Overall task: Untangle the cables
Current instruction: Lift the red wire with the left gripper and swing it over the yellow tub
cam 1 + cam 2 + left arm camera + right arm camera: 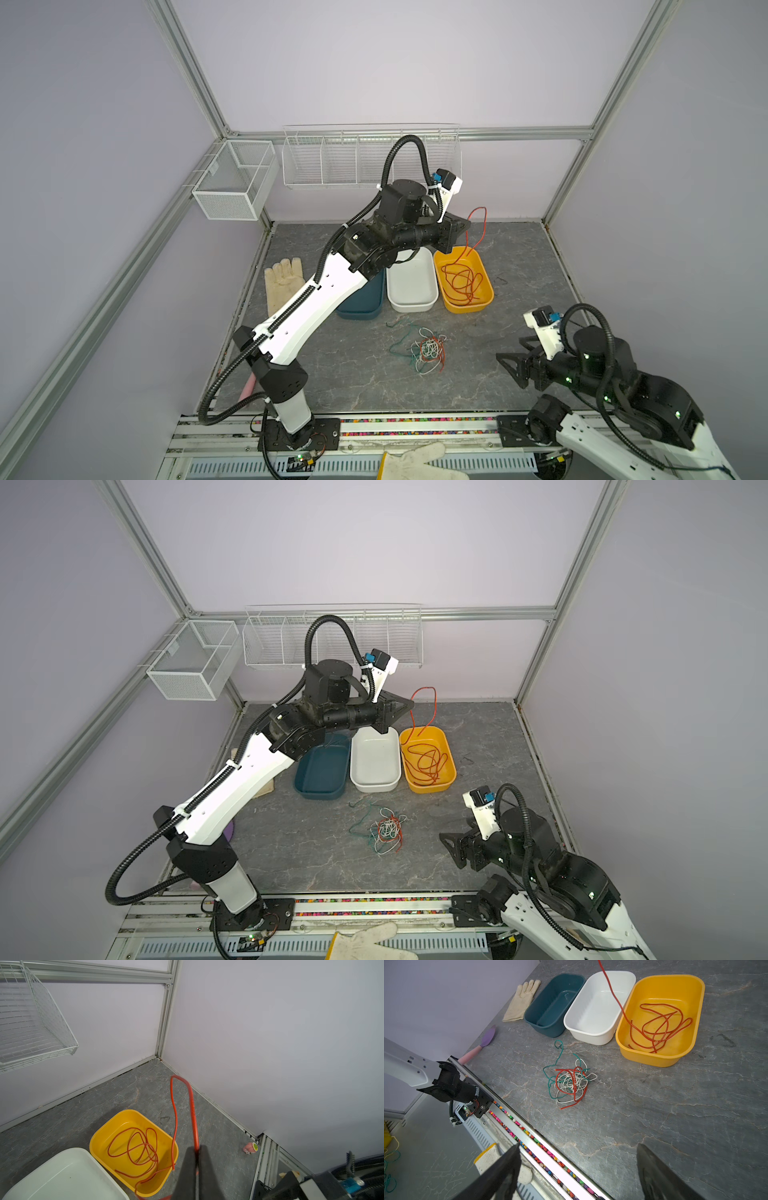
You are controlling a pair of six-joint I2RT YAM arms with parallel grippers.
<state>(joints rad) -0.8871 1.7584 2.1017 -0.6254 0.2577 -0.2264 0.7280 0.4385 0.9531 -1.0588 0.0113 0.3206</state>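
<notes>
Yellow bin (654, 1059) held most of the red cable (193, 1105). Right gripper (578, 1145) hung spread and empty. Left gripper (197, 1147) pinched the cable's raised loop. Tangle of cables (571, 1082) sat on the table (654, 1126) near the bins. Risk: on release, the springy loop could flick outside the rim.

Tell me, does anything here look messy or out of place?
Yes. A knot of green, white and red cables lies loose on the table. One red cable sits coiled in the yellow tub, a stretch pinched in the left gripper, looping above the rim. A glove lies at the front rail.
</notes>
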